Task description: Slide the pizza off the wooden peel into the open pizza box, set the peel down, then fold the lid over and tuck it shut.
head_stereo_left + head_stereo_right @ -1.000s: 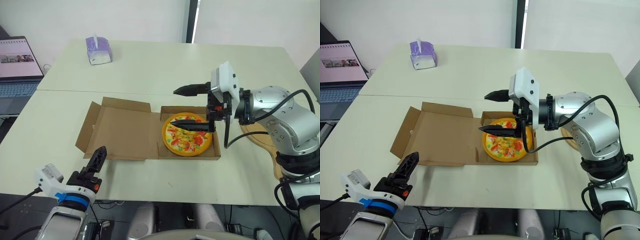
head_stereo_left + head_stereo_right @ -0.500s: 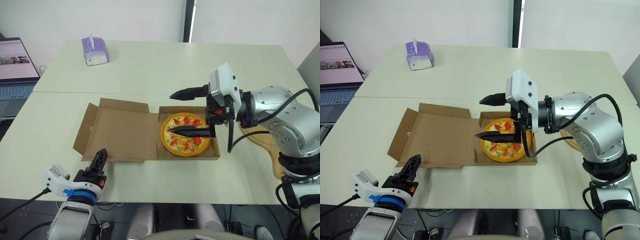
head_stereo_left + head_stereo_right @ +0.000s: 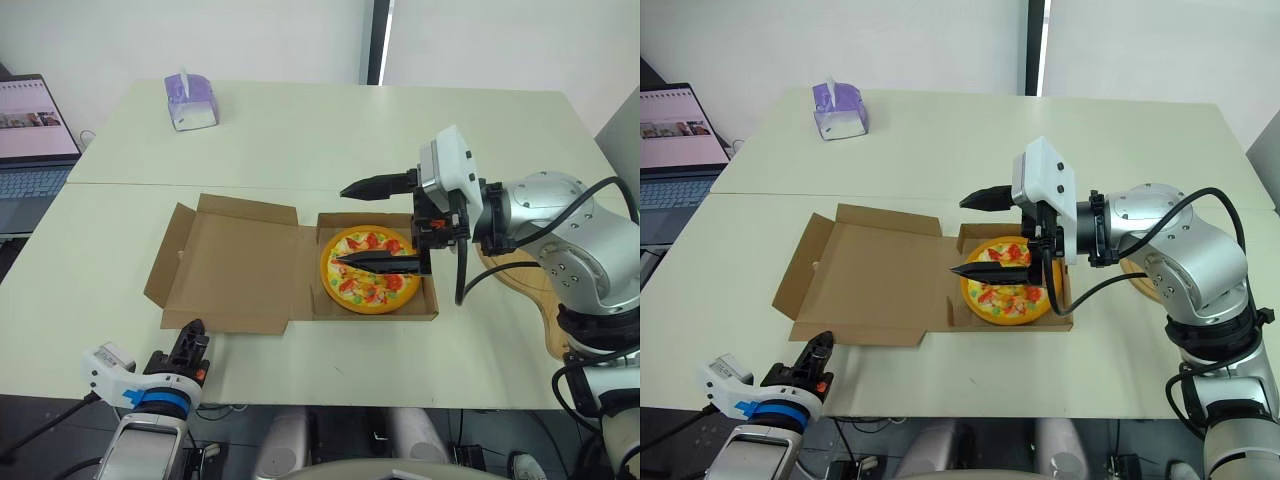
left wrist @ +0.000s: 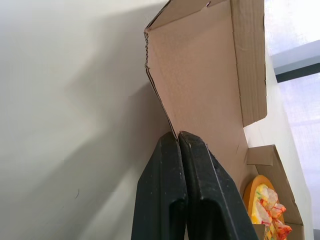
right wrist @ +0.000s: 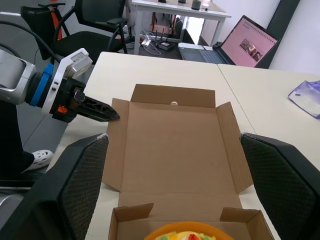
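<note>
Pale table (image 3: 300,130), open cardboard pizza box (image 3: 240,265)

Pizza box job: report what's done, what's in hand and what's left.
Done: the pizza sits in the box, and the peel lies on the table behind the right arm. In hand: the left gripper, shut, is at the near edge of the open lid; the right gripper hangs open over the pizza. Left: fold the lid over and tuck it shut.
</note>
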Available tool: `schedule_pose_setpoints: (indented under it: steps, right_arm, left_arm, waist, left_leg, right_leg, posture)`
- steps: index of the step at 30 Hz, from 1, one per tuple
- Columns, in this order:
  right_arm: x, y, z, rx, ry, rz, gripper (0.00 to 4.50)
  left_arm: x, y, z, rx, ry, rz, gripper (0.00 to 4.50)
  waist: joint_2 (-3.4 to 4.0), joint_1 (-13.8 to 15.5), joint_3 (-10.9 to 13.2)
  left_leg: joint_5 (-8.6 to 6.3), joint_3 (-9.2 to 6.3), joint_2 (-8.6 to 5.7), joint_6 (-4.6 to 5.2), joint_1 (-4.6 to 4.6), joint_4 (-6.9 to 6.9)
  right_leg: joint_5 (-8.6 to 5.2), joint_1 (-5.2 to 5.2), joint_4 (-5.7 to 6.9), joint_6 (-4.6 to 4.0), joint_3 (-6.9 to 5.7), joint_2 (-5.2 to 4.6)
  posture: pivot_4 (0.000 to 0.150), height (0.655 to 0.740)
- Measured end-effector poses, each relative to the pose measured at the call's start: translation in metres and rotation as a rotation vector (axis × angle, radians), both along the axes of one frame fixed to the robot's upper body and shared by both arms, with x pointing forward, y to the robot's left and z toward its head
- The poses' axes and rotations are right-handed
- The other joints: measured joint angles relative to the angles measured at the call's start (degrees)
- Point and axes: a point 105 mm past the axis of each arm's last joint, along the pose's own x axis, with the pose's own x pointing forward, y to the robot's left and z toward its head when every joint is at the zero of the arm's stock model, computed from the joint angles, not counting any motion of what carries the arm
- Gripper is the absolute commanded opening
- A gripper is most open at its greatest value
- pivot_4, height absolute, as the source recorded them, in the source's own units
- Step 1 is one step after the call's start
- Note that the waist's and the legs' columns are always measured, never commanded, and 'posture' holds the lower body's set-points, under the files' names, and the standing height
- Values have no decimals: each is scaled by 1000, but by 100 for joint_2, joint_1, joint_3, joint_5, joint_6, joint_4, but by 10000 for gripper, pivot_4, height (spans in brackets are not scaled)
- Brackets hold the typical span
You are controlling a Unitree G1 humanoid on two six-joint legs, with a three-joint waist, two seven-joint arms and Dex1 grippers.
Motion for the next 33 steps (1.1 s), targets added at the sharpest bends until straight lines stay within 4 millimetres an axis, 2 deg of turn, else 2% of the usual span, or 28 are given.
schedule_pose_setpoints:
  steps: [2, 5, 9, 15, 22, 28, 33]
  right_arm:
    - [1, 0, 0, 1, 2, -2, 45000]
    - [1, 0, 0, 4, 1, -3, 45000]
    - [1, 0, 1, 9, -6, 1, 45000]
    - [2, 1, -1, 10, 3, 4, 45000]
    - [2, 2, 0, 8, 3, 8, 45000]
    - [3, 2, 0, 4, 0, 4, 45000]
    - [3, 1, -1, 0, -2, -1, 45000]
  left_arm:
    - [0, 3, -1, 6, 1, 3, 6300]
    - [0, 11, -1, 29, 11, 22, 15614]
    - [3, 26, 5, 69, -7, 52, 15614]
    - [5, 32, 5, 78, -2, 57, 15614]
    - [9, 30, 1, 80, -3, 17, 15614]
    - [-1, 25, -13, 48, 54, 13, 15614]
    - [2, 23, -11, 50, 37, -4, 15614]
  waist:
    - [0, 0, 0]
    - [0, 4, 0]
    - [0, 6, 0]
    - [0, 7, 0]
    - [0, 6, 1]
    - [-2, 6, 2]
    - [-4, 7, 3]
  left_leg:
    - [0, -2, 1, 0, 0, -1]
    - [0, -7, 1, 0, -2, -1]
    - [0, -6, 1, 0, -2, 0]
    - [0, -6, 1, -1, -2, 0]
    - [0, -6, 0, -2, -2, -1]
    - [0, -6, 1, -1, -3, -1]
    - [0, -6, 0, -1, -3, 0]
  right_leg:
    - [0, -1, 1, 0, 0, 1]
    - [0, -1, 0, 0, -1, 1]
    - [0, 0, -2, 0, 0, 0]
    - [0, 0, -1, 0, 1, 0]
    - [0, 0, -2, 0, 1, 0]
    - [0, 0, -3, 0, 1, -2]
    - [0, 0, -3, 1, -1, -2]
  posture:
    - [1500, 7400]
    - [1500, 7400]
    - [1500, 7400]
    - [1500, 7400]
    - [1500, 7400]
    - [1500, 7400]
    - [1500, 7400]
